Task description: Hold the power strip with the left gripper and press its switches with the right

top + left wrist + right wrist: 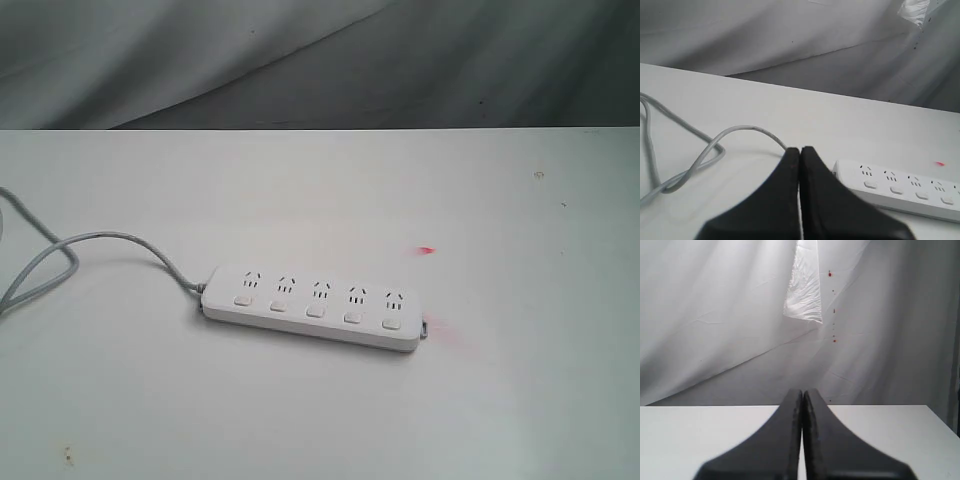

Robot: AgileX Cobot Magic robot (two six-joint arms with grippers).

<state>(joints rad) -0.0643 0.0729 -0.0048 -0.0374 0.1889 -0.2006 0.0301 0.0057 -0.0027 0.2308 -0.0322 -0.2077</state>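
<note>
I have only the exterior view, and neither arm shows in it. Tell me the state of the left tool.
Observer: The left tool is shut, tip against tip, with nothing held.
Operator: Now say what lies ahead of it.
Observer: Its camera shows the power strip just beyond the tip, not touched, with the grey cord looping away from the strip's nearer end.
Operator: Report the right tool.
Observer: The right tool is shut too and holds nothing. Its camera shows only the table and a white sheet behind it, with no power strip in view.
</note>
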